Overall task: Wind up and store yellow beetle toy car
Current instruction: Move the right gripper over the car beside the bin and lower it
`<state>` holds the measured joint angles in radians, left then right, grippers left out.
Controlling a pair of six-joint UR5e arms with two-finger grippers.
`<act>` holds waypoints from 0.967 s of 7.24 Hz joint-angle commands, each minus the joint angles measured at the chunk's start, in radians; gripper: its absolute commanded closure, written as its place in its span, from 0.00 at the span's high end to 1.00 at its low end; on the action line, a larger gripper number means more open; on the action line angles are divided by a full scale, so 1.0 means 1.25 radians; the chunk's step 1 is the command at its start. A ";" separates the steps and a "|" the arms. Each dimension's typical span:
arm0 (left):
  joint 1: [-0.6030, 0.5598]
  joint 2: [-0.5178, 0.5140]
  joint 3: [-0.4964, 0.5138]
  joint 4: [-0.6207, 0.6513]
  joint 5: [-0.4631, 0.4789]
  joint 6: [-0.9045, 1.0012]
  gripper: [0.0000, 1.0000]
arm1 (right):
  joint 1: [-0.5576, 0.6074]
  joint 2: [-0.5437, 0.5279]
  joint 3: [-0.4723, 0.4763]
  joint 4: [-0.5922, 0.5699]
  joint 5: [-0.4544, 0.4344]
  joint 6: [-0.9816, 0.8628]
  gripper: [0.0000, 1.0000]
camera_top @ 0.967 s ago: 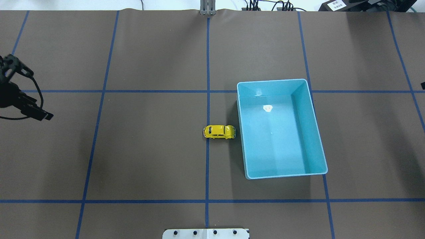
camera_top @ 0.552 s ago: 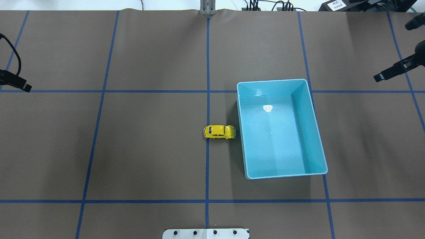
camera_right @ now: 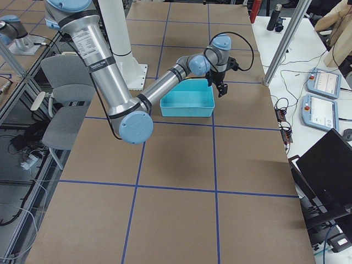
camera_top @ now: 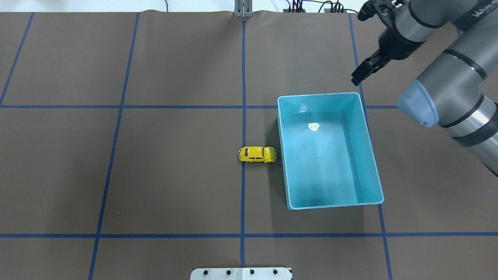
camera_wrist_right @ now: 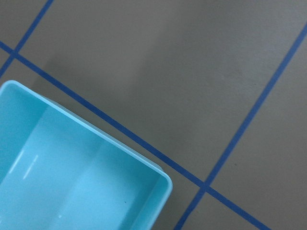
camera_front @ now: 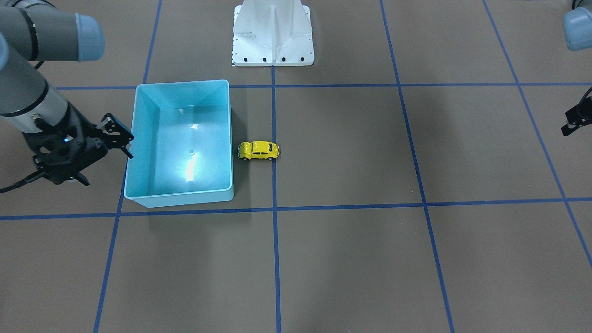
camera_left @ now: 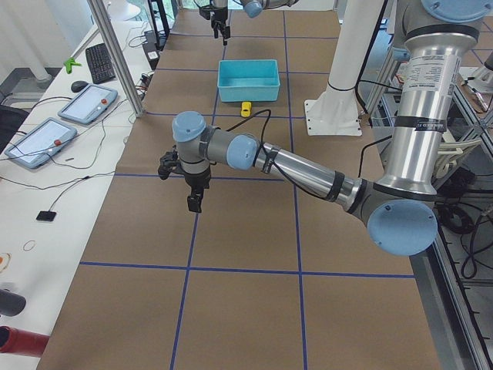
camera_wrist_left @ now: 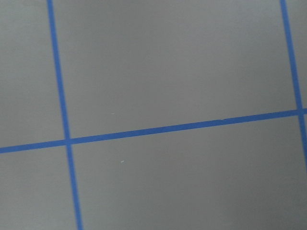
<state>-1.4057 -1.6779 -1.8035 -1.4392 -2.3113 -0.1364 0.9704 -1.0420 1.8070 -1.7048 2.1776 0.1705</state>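
The yellow beetle toy car (camera_top: 257,154) stands on its wheels on the brown table, just off the blue bin's (camera_top: 319,94) left wall; it also shows in the front view (camera_front: 259,150) and the left view (camera_left: 246,109). The bin (camera_front: 180,83) holds nothing. My right gripper (camera_top: 360,48) hangs open and empty above the table beside the bin's far right corner, also seen in the front view (camera_front: 109,169); its wrist view shows that corner (camera_wrist_right: 163,179). My left gripper (camera_left: 179,189) is open and empty, far to the car's left; one finger (camera_front: 572,121) shows at the front view's edge.
Blue tape lines (camera_top: 243,116) divide the table into squares. The white robot base (camera_front: 273,32) stands at the near edge. A metal pole (camera_left: 115,58) and tablets (camera_left: 88,104) stand on the side bench.
My left gripper has left the overhead view to the left. My right arm has swung in from the right to the bin's far right corner. Car and bin have not moved.
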 commanded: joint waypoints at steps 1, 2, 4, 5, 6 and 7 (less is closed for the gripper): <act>-0.050 0.055 0.036 -0.028 -0.002 0.026 1.00 | -0.099 0.062 0.097 -0.093 -0.053 -0.003 1.00; -0.055 0.054 0.038 -0.032 -0.002 0.016 1.00 | -0.129 0.102 0.112 -0.141 -0.055 -0.003 1.00; -0.055 0.055 0.077 -0.035 -0.008 0.024 1.00 | -0.218 0.139 0.103 -0.149 -0.113 -0.032 1.00; -0.056 0.054 0.083 -0.035 -0.010 0.023 1.00 | -0.268 0.150 0.055 -0.135 -0.120 -0.143 1.00; -0.057 0.056 0.084 -0.035 -0.010 0.022 1.00 | -0.285 0.182 0.009 -0.114 -0.121 -0.158 1.00; -0.057 0.064 0.083 -0.035 -0.011 0.023 1.00 | -0.315 0.177 0.007 -0.083 -0.125 -0.162 1.00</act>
<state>-1.4763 -1.6064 -1.7012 -1.4831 -2.3237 -0.1082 0.6233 -0.8316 1.8436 -1.8496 2.0283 -0.0048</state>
